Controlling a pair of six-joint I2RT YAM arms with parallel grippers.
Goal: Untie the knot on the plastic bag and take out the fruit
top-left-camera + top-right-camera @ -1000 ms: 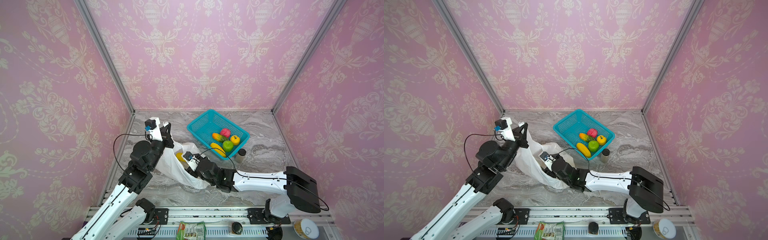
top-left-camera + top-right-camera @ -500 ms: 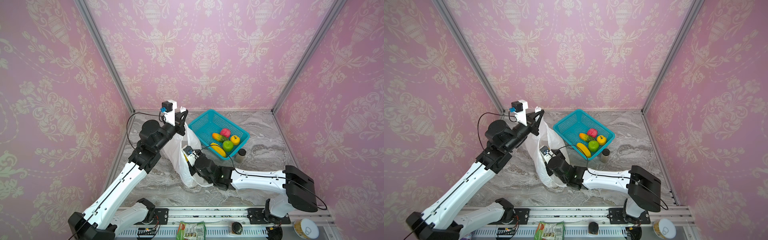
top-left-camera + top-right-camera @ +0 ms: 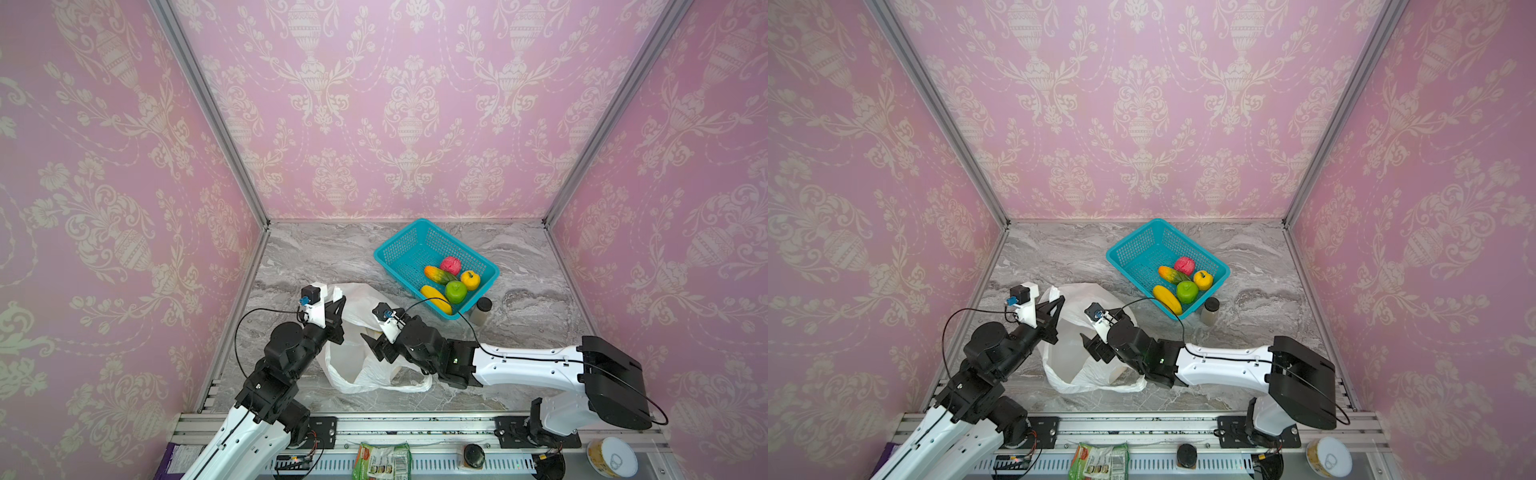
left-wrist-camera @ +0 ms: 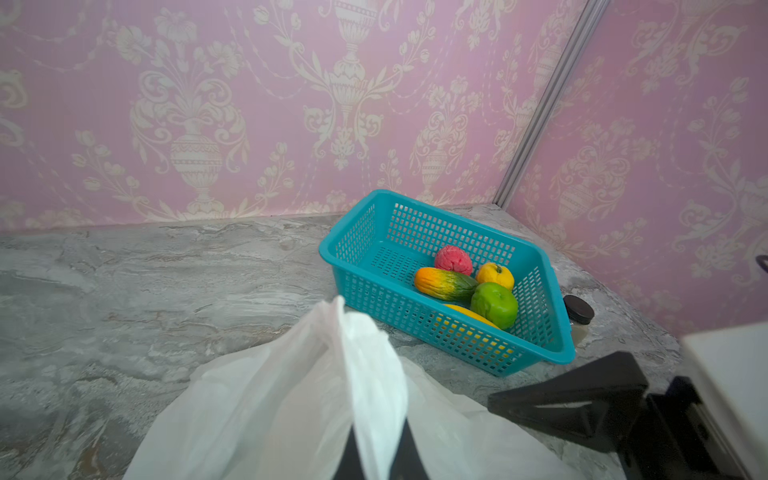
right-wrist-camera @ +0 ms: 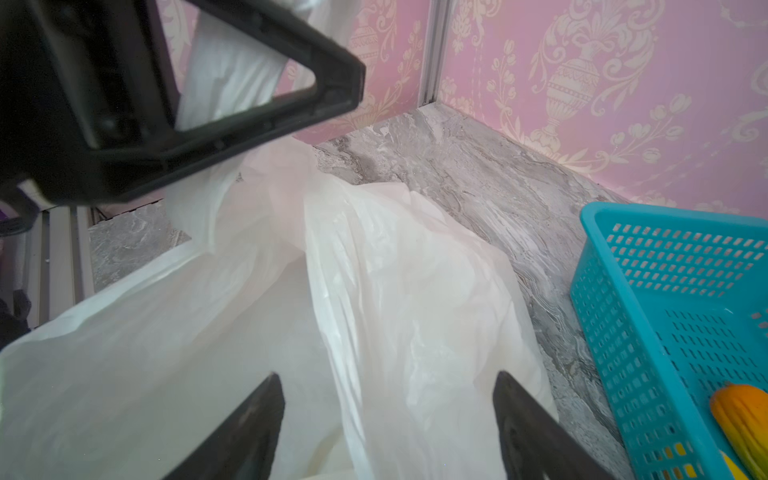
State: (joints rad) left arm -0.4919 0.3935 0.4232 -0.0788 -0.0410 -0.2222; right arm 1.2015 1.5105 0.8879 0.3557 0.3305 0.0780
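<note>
Your left jaws are clamped together on a white strip of the bag (image 4: 270, 407) and hold that side up off the worktop (image 3: 316, 257). In the left wrist view the strip rises from between them. Your right jaws stand wide apart at the bag's open mouth, with a fold of plastic running between them. You cannot tell whether they touch it.

In both top views the bag lies slumped near the front left of the worktop, between your two arms, with its mouth gaping.

The fruit (image 3: 456, 291) sits in the teal basket (image 3: 399, 245), behind and to the right of the bag. There you have a pink ball (image 3: 451, 265), a mango (image 3: 438, 275), a yellow apple (image 3: 470, 279), a green apple and a banana (image 3: 435, 298), all bunched at the basket's near end. A dark-lidded jar (image 3: 482, 309) stands just beside the basket's near corner.
</note>
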